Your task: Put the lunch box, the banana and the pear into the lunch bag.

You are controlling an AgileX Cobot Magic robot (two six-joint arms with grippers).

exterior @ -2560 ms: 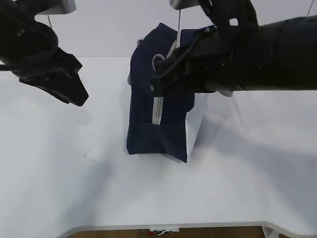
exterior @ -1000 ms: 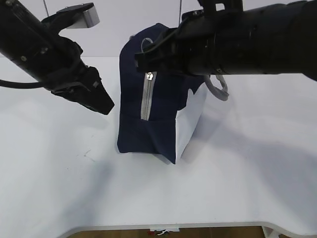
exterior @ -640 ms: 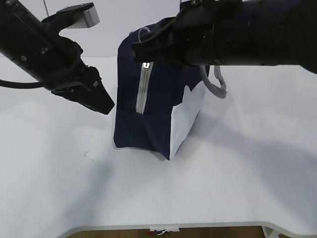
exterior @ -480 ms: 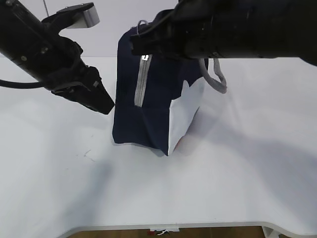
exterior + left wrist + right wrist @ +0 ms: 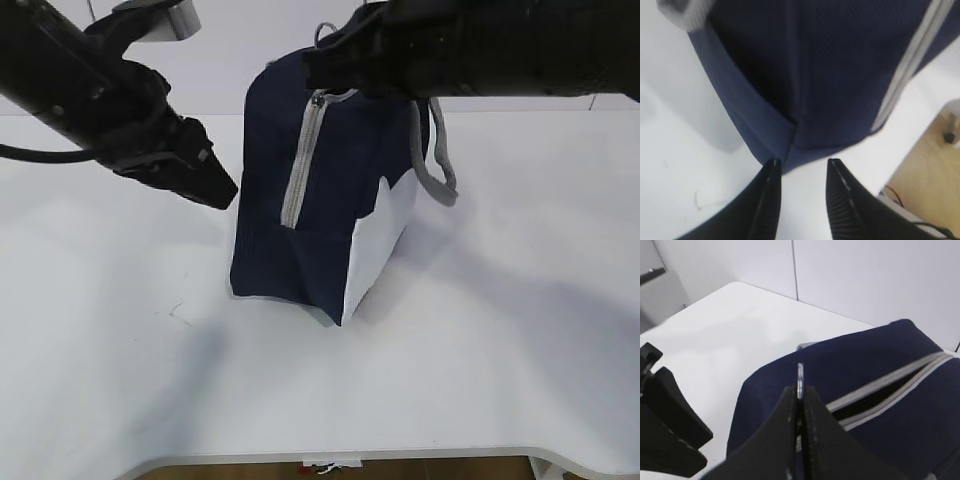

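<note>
Beside the lunch bag, left gripper hovers apart.

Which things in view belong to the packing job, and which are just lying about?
Job:
- lunch bag, standing on the table
- zipper ring pull, pinched in the shut right gripper
- left gripper, open beside the bag

Lying about:
- nothing; lunch box, banana and pear are not visible

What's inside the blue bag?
The lunch bag has its zipper open only a slit in the right wrist view, and inside that slit is just darkness. The fabric hides whatever may be inside.
</note>
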